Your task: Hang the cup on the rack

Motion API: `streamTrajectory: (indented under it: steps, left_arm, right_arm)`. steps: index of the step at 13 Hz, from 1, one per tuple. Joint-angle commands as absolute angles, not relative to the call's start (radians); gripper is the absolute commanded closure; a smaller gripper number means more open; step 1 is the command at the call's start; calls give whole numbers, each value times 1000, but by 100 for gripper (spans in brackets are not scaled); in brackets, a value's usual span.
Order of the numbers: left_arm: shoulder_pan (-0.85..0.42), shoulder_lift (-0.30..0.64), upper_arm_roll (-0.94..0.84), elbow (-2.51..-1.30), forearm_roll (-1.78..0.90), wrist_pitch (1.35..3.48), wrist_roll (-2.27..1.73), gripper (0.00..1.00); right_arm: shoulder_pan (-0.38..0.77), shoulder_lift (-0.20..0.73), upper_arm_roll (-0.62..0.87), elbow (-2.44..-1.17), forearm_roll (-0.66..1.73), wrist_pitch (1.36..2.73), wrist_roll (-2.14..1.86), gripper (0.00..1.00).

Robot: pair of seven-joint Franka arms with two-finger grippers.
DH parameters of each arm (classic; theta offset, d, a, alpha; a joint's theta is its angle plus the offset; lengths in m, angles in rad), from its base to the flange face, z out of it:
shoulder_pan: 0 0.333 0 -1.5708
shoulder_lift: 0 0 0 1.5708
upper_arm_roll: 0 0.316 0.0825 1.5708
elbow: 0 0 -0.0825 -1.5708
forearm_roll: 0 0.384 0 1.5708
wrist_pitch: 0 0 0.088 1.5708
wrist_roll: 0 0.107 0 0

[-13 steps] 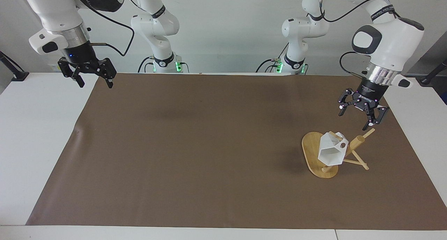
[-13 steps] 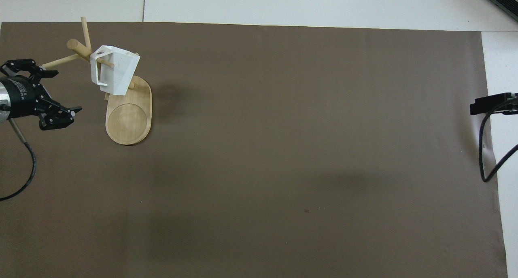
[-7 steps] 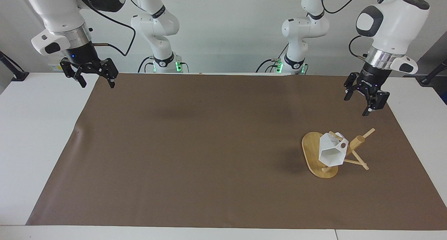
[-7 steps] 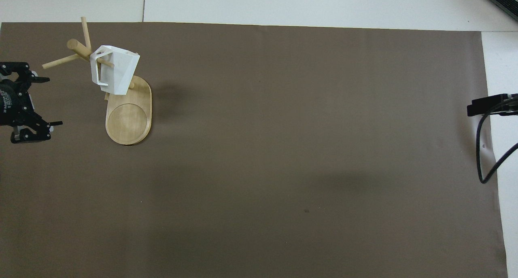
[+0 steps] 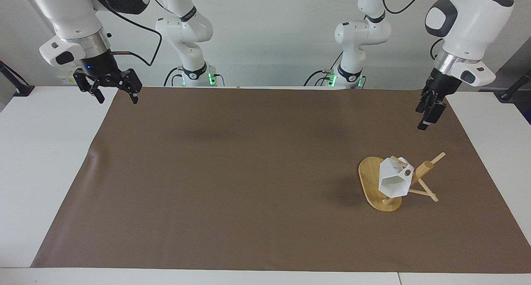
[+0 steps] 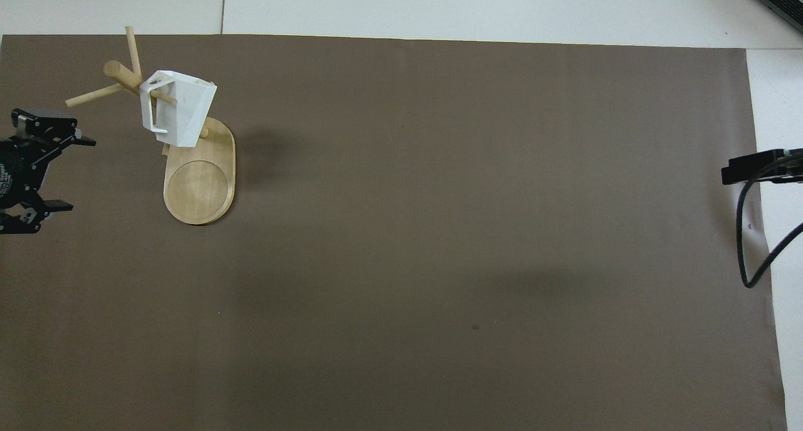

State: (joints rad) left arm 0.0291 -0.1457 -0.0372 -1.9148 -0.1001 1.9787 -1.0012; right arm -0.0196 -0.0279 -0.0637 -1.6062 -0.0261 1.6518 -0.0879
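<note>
Cup [image 5: 394, 181] hanging on the rack [image 5: 375, 181], handle threaded over one thin peg, rim facing sideways, away from the oval base's dished end. Rack standing on the brown mat [image 5: 249, 173] toward the left arm's end of the tabletop [image 5: 37, 160], nearer the mat's top edge in the overhead view.

Left end effector [image 5: 427, 117] up in the air over the mat's edge, at the left arm's end, fingers spread and empty (overhead view shows the gap plainly [image 6: 37, 174]). Clear of both cup and rack, touching nothing.

Right end effector [image 5: 116, 92] hovering over the mat's side edge at the right arm's end, fingers spread, empty, waiting. Well apart from the rack, with nearly the whole mat between.

Key relation: cup and rack lying below the left end effector and toward the middle of the tabletop, so by far the nearer arm to them. Long axis of the carrying peg slanting upward away from the central post, handle hole seated on it; cup body hanging beside the post, over the base.

Judged from this layout, hanging step done, nothing left but clearing away. Should a correction be needed, best taken by the left arm, coming along the peg's slant rather than across it (a sideways nudge could slip the handle off or tip the rack).
</note>
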Motion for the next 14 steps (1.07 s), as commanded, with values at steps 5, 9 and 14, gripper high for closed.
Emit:
streamTrajectory:
  steps: [5,9,14]
  left_arm:
    - [15,-141,-31,-1826,-77,1783,-210,0]
    - [12,-130,-49,-1755,27,1655,-29,0]
    - [3,-81,-63,-1641,31,1549,-8,0]
  right_arm:
    - [-26,-37,-58,-1615,-17,1646,-91,0]
    - [-26,-37,-58,-1615,-17,1640,-95,0]
    - [-26,-37,-58,-1615,-17,1641,-91,0]
